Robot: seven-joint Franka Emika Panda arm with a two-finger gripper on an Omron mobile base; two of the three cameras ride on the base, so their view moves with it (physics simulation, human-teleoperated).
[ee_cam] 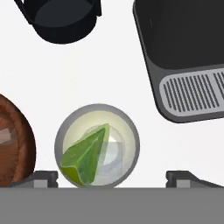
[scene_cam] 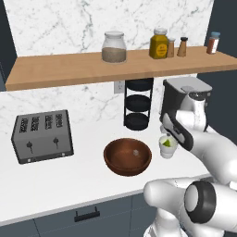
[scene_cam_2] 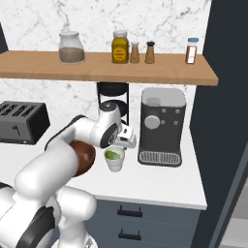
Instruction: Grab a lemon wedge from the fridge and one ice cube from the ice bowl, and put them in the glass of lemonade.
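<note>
From here I see my gripper [ee_cam: 111, 177] hanging directly over the glass of lemonade [ee_cam: 97, 145], its two fingertips [ee_cam: 43, 178] spread wide, one on either side of the cup's rim and touching nothing. The hand carries nothing. Inside the cup the lemon wedge [ee_cam: 85, 155] lies in the pale liquid, and a translucent ice cube [ee_cam: 111, 153] sits just beside it, touching it. The cup stands on the white counter [scene_cam: 83, 178] between the ice bowl [scene_cam: 127, 156] and the coffee machine [scene_cam_2: 162, 126]. One more pale cube [scene_cam: 135, 152] rests in the wooden bowl. The black tiered rack [scene_cam: 138, 104] stands behind.
</note>
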